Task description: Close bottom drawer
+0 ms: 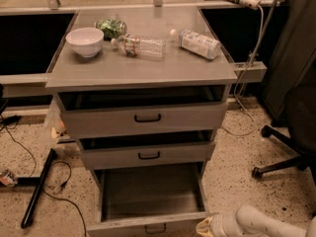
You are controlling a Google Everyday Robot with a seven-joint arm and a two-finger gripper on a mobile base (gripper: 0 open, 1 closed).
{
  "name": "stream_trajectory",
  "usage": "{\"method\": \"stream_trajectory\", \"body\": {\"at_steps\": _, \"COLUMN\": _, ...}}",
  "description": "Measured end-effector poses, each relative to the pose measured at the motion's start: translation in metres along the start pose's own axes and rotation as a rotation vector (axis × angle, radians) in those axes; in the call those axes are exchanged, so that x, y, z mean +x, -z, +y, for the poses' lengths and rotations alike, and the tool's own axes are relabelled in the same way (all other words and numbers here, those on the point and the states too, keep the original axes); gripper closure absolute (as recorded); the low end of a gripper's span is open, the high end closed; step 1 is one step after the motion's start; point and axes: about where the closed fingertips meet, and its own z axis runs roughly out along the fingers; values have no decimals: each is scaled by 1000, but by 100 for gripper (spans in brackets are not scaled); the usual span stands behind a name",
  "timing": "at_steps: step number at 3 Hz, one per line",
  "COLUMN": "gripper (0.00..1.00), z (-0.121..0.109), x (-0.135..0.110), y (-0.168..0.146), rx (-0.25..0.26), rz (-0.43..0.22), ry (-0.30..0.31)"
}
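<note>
The bottom drawer (148, 225) of the grey cabinet is pulled far out, and its grey tray (150, 191) shows bare inside. Its narrow front with the small black handle (155, 228) lies at the lower edge of the view. My gripper (205, 227) is at the bottom right, its yellowish tip right beside the right end of the drawer front. The white arm (256, 223) runs off to the right behind it. The middle drawer (148, 155) and the top drawer (147, 118) each stand slightly open.
On the cabinet top stand a white bowl (85, 41), a green bag (111, 27) and two lying plastic bottles (138, 46) (196, 42). An office chair base (281, 152) stands to the right. Cables and a black bar (37, 189) lie on the floor to the left.
</note>
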Motion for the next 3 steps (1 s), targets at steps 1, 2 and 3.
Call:
{"method": "stream_trajectory", "body": {"at_steps": 1, "gripper": 100, "z": -22, "x": -6, "y": -10, "rx": 26, "rz": -22, "ry": 22}}
{"method": "stream_trajectory", "body": {"at_steps": 2, "gripper": 81, "z": -23, "x": -6, "y": -10, "rx": 29, "rz": -22, "ry": 22}}
{"method": "stream_trajectory", "body": {"at_steps": 3, "gripper": 57, "z": -23, "x": -6, "y": -10, "rx": 29, "rz": -22, "ry": 22}}
